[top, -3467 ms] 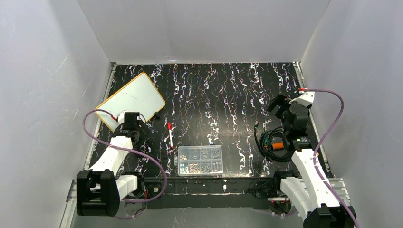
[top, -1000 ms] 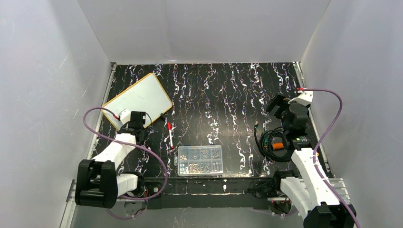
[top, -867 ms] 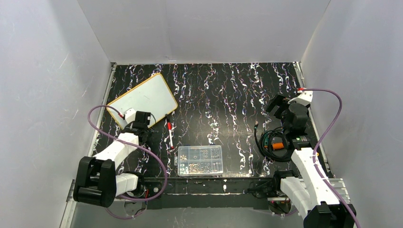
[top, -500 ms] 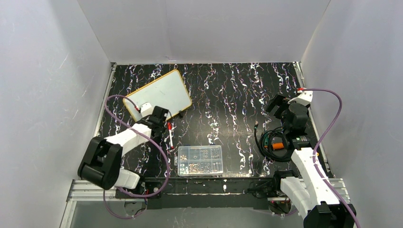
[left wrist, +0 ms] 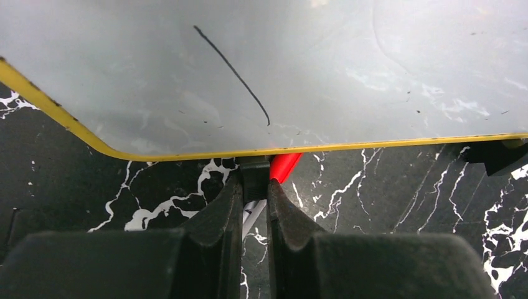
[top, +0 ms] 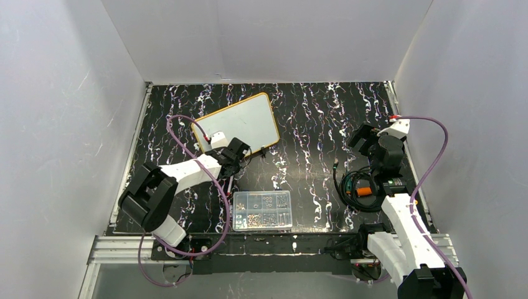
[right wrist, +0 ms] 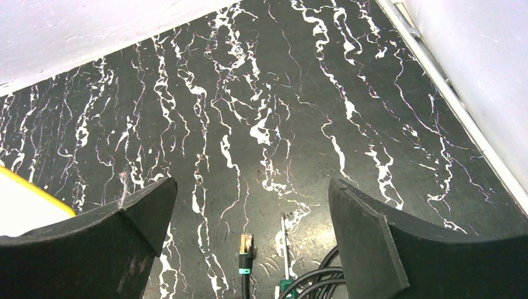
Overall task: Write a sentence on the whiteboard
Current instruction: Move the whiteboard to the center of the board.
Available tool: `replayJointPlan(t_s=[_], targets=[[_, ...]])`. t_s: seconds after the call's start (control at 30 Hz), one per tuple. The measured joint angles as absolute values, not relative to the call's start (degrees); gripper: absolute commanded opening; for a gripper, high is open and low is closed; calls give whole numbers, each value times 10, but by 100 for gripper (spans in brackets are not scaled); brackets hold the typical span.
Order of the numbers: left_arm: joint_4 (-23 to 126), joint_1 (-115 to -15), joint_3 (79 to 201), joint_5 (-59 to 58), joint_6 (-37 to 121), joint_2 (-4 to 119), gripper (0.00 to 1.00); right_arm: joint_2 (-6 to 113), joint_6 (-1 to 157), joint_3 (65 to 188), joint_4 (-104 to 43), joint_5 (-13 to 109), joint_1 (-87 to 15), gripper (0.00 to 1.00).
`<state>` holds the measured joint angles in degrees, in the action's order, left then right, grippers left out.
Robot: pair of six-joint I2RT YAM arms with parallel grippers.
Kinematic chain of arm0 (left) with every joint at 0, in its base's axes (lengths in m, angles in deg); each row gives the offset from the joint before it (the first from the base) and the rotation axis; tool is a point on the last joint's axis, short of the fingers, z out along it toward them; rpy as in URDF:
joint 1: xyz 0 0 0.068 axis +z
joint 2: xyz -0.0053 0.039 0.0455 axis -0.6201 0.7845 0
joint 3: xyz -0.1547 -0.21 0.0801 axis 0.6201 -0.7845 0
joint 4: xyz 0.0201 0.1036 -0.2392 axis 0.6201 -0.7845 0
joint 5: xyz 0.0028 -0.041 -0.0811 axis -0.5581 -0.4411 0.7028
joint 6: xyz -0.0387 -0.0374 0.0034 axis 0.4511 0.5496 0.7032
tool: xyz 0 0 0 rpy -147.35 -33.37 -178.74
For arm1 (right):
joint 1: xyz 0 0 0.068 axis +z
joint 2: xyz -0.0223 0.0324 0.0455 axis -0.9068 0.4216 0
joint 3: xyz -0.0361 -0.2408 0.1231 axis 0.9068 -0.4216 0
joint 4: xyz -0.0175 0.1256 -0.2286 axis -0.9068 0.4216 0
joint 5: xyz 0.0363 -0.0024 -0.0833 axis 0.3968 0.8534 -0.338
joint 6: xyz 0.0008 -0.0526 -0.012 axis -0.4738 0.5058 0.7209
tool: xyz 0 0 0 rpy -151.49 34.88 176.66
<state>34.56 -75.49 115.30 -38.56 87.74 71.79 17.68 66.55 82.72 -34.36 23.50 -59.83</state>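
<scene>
The whiteboard (top: 240, 121), white with an orange-yellow rim, lies tilted on the black marbled table left of centre. My left gripper (top: 240, 151) is at its near edge, shut on one of its small black clip feet (left wrist: 254, 174). In the left wrist view the board (left wrist: 311, 75) shows one thin dark stroke (left wrist: 233, 68); no sentence shows on it. A red-capped marker (left wrist: 285, 166) lies on the table under the gripper. My right gripper (top: 367, 138) hangs open above the table's right side, with nothing between its fingers (right wrist: 373, 230).
A clear compartment box (top: 263, 210) stands near the front edge. A coil of black cable with an orange part (top: 361, 185) lies below my right gripper, its plug end (right wrist: 246, 249) on the table. Grey walls enclose the table on three sides.
My left arm has swung right, dragging the whiteboard by its clip foot from the far left towards the table's middle. The right arm has not moved.
</scene>
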Motion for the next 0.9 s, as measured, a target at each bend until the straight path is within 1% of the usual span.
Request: replayJointPlan(t_s=[0.03,0.17,0.27,0.33,0.43,0.67,0.9], targets=[[344,-760,1155,-387,881,719,0,177,665,827,-343,235,-598,100],[341,-765,1155,-389,884,719,17,177,665,827,-343,235,-598,100],[336,-766,1154,-384,870,708,28,177,665,827,-344,235,-598,100],[333,-771,1149,-376,857,691,33,177,665,827,-344,235,-598,100],[328,-775,1141,-368,836,658,38,177,665,827,-344,235,-598,100],[320,-775,1138,-356,792,638,40,180,666,827,-344,235,-598,100],[316,-775,1135,-339,752,677,39,181,666,827,-343,235,-598,100]])
